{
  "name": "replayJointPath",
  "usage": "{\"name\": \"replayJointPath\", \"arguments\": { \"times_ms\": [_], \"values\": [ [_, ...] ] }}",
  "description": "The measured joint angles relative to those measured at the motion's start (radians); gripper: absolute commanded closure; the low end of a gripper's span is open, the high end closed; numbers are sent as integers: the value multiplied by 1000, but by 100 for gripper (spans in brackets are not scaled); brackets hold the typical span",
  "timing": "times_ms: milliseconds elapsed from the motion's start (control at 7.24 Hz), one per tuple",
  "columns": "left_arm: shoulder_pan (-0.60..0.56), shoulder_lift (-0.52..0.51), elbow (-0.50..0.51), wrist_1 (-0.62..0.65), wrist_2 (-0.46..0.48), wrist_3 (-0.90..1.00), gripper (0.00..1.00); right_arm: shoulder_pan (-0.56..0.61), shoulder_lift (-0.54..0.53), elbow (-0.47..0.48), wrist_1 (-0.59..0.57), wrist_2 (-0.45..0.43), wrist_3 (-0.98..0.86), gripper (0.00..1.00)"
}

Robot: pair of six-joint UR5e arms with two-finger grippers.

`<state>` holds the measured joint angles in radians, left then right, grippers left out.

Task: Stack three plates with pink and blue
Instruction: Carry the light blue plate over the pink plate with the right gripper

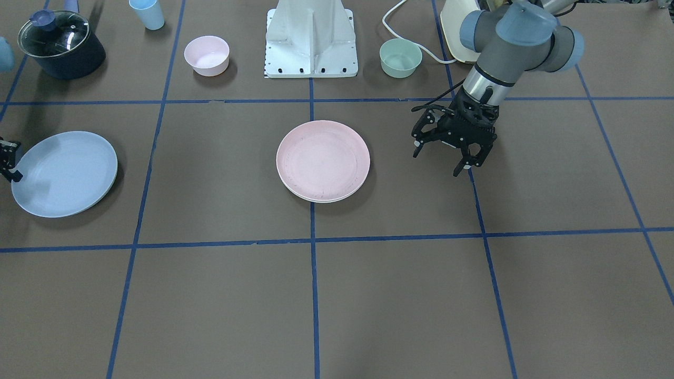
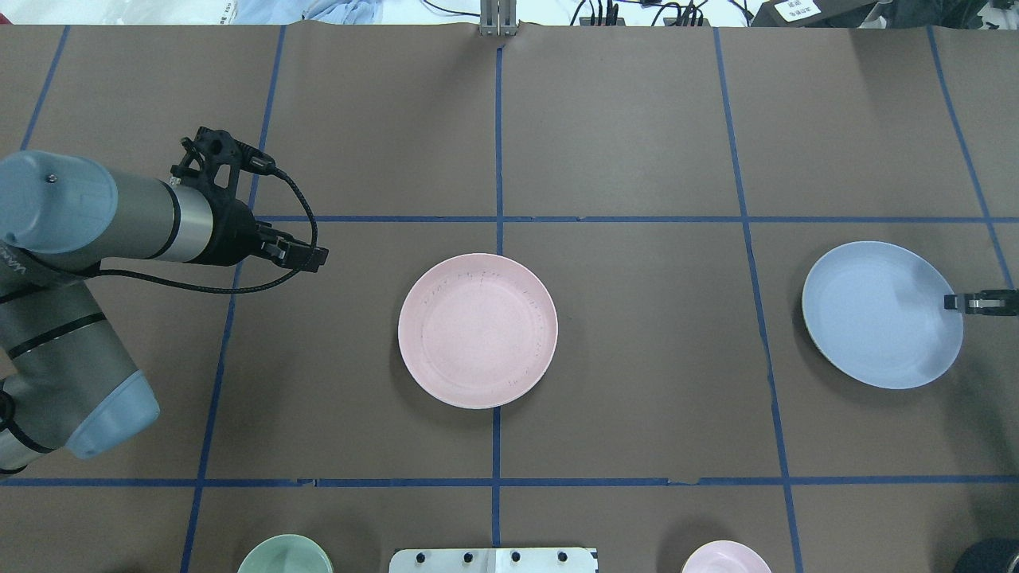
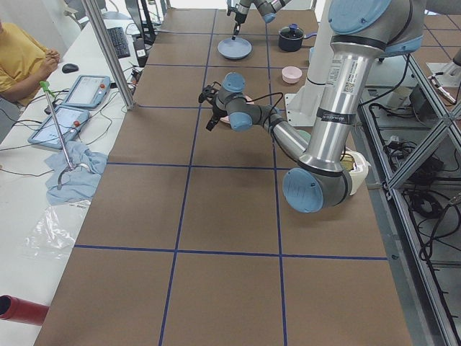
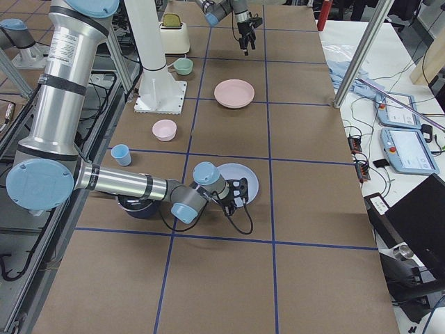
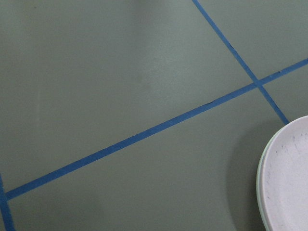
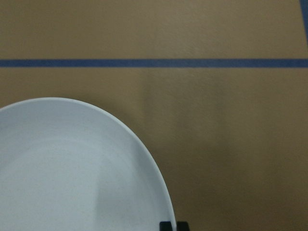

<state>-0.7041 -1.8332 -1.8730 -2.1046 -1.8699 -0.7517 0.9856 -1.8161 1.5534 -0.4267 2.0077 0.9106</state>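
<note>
While the pale pink round matte plate point(image 1: 323, 158) sits at the centre of the brown, blue-taped table point(image 1: 368, 295), nested on a cream-white plate point(image 1: 318, 201) that shows only as a thin crescent under its near edge, the third piece of the stack lies well apart on the robot's right. The right gripper point(image 2: 949, 302) reaches that light blue round matte plate point(image 2: 880, 314) from its outer side, low and pointing steeply down. This is the sensible way to take a shallow dish that offers nothing but a raised rim.

The right wrist view shows two fingertips close together at the plate's edge, so the jaws appear to be pinching the rim. Whether the plate is lifted clear of the table, tipped or still lying flat on it cannot be told.

The left gripper point(image 1: 438, 162) hangs above the table beside the pink-on-cream pair and apart from it, jaws spread and holding nothing — parked, by the look of it, out of the other arm's way.

Two of the three plates look stacked. The next step seems to be carrying the blue one across to set it on the pink — a move that calls for a level carry and a centred release so the rims nest.
</note>
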Motion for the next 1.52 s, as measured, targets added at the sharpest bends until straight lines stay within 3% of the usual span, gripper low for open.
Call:
{"name": "replayJointPath", "arguments": {
  "times_ms": [276,691,967,1243,1520],
  "values": [
    [0,1,0,0,0,0,0,1,54,109,-16,41,83,100],
    [-11,4,-2,7,-5,6,0,-94,287,178,-63,36,319,100],
    [-91,35,-10,48,-39,124,0,-276,397,225,-182,-108,428,100],
    [-176,83,-15,66,-68,265,0,-443,500,311,-447,-283,469,100],
    [-193,94,-15,66,-75,288,0,-541,604,324,-647,-389,491,100]
  ]
}}
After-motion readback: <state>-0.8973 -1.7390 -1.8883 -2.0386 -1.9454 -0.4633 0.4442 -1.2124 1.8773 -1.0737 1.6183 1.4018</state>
